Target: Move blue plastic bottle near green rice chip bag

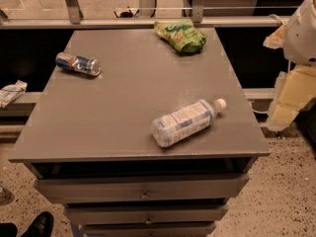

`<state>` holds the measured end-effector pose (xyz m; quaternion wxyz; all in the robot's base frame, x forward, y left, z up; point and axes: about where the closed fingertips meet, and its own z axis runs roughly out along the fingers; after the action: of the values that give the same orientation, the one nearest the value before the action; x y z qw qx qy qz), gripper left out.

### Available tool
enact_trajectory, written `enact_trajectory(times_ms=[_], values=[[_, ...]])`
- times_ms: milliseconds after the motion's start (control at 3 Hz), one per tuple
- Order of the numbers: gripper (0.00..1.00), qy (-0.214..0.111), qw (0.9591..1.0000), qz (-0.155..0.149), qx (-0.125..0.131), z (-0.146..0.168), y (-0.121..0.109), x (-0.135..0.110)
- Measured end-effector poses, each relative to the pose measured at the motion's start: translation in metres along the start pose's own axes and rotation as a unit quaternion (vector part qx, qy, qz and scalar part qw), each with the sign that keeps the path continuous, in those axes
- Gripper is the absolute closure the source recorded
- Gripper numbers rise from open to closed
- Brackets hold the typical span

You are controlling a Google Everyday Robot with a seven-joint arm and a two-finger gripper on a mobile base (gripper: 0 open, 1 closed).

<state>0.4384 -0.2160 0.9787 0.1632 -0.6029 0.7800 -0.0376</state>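
Note:
The blue plastic bottle (184,122) lies on its side on the grey cabinet top (123,98), near the front right, with its white cap pointing to the back right. The green rice chip bag (180,35) lies at the back edge, right of centre. My gripper (285,107) hangs off the right side of the cabinet, beyond its edge, apart from the bottle and holding nothing that I can see.
A blue-and-silver can (78,63) lies on its side at the back left of the top. Drawers (143,189) are below the front edge. A railing (133,21) runs behind the cabinet. A shoe (37,226) is on the floor at the lower left.

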Motion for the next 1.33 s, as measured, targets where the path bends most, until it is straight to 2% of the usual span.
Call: enact_trajectory(times_ms=[333, 1000, 1333], values=[[0.0, 0.0, 1.0, 0.0, 0.0, 0.0, 0.0, 0.0], [0.0, -0.027, 0.9984, -0.049, -0.002, 0.033, -0.001, -0.025], [0.0, -0.046, 0.9959, -0.078, -0.006, 0.054, 0.0, -0.041]])
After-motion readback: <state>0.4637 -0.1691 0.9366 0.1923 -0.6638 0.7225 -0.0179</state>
